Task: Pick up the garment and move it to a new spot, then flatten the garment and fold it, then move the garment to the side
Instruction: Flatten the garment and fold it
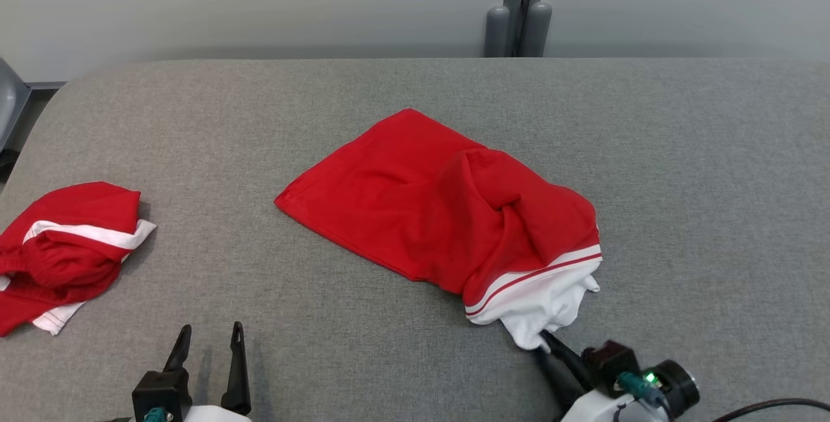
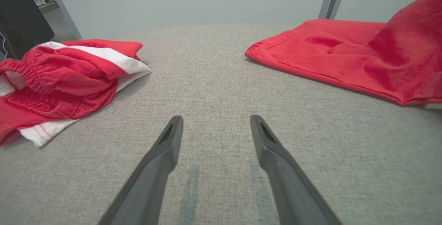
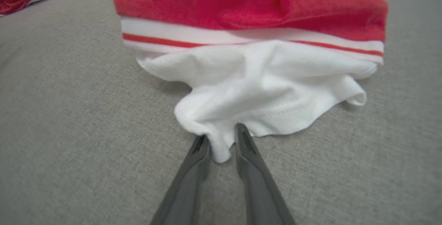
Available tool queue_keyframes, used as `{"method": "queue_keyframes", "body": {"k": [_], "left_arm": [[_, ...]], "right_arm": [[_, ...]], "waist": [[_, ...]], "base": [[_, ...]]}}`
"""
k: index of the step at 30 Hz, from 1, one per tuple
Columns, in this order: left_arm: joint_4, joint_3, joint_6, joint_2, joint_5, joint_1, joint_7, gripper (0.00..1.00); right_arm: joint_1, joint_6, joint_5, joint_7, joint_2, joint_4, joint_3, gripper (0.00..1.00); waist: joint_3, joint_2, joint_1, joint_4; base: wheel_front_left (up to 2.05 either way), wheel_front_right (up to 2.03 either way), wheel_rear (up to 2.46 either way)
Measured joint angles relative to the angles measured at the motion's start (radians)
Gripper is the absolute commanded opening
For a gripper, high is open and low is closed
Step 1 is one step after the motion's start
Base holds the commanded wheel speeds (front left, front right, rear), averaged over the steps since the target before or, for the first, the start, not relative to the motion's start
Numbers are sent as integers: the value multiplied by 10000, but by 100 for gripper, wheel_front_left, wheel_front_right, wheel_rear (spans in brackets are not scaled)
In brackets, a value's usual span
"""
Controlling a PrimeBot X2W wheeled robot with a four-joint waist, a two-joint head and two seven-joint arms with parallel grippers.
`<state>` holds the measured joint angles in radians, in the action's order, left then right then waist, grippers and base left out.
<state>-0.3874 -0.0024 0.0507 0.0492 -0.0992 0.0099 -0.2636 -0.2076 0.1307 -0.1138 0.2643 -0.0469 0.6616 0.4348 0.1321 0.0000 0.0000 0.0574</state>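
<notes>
A: State of the jaws, right side first?

B: On the right gripper (image 3: pixel 221 136) the two dark fingers (image 3: pixel 193 169) stand close together. A white fold of the garment (image 1: pixel 441 214) lies between their tips, and the cloth touches both inner faces. Entered as closing on the white hem.

A: And the left?

B: The left gripper (image 2: pixel 217 119) has its jaws wide apart, with grey surface (image 1: pixel 713 182) showing between them. The tips sit low over the cloth covering, a faint shadow under each.

A: Where does the garment lie?

B: In the middle of the grey surface. The red body is spread mostly flat toward the far left, one corner pointing at the far edge. The right half is rucked into a raised fold. At the near-right end there is a white band with a thin red stripe, then loose white cloth spilling toward the right gripper. The fold between the jaws is the nearest tip of that cloth.

A: Other items?

B: A second red-and-white piece (image 1: pixel 65 247) lies crumpled at the left edge, well apart from the garment. The left gripper sits between the two, nearer the robot. Behind the surface are a pale wall and two grey posts (image 1: pixel 519 26).
</notes>
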Motion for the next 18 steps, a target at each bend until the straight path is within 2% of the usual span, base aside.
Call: {"method": "queue_keyframes", "body": {"k": [6, 11, 18], "left_arm": [[-21, 13, 2, 0, -94, -23, 0, 100], [-82, -127, -15, -2, -259, -25, 0, 100], [-107, -380, -102, -8, -334, -208, -2, 100]], "right_arm": [[-98, 0, 205, -2, 2, -773, -842, 0], [-166, 0, 238, -2, -100, -2303, -1590, 0], [-1587, 0, 178, -2, -700, -4094, -1733, 0]], "waist": [[-28, 0, 0, -45], [-163, 0, 0, -261], [-461, 0, 0, -609]], "base": [[0, 0, 0], [0, 0, 0], [0, 0, 0]]}}
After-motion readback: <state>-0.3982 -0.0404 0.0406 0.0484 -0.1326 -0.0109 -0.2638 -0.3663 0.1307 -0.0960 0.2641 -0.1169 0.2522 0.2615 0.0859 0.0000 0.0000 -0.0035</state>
